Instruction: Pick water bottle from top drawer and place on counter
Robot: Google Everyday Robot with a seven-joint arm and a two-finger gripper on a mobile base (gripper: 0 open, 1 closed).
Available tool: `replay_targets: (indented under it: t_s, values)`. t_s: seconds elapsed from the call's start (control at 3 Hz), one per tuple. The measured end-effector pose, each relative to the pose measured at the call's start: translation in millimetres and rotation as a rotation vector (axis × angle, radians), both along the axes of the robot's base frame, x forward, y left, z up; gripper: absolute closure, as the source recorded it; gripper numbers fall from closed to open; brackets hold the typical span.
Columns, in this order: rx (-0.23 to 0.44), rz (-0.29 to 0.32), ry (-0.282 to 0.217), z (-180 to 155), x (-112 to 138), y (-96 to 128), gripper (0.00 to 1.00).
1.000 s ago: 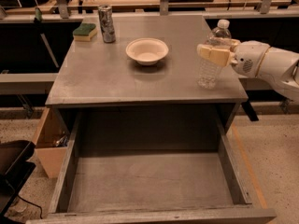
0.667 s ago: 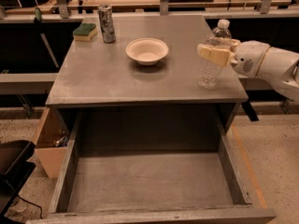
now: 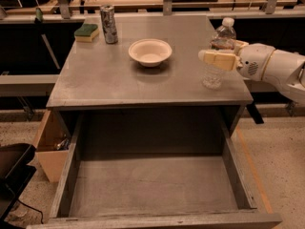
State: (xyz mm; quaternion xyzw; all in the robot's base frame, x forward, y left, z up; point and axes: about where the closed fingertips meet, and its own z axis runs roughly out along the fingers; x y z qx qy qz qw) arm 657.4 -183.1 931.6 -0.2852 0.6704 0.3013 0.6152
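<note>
The water bottle, clear and ribbed with a white cap, stands upright on the grey counter near its right edge. My gripper reaches in from the right on a white arm. It is open around the water bottle's middle, with one cream finger across the front and the other behind. The bottle's base rests on the counter. The top drawer is pulled wide open below the counter's front edge, and its flat grey bottom is bare.
A white bowl sits mid-counter, left of the bottle. A silver can and a green-yellow sponge stand at the back left. A tan wooden box and a black object are on the floor to the left.
</note>
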Motion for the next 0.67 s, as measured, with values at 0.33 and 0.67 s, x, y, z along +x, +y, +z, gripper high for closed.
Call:
replay_targets:
  t_s: [0.33,0.67]
  values:
    - [0.000,0.003,0.000,0.2,0.2,1.9,0.00]
    - [0.000,0.003,0.000,0.2,0.2,2.0,0.00]
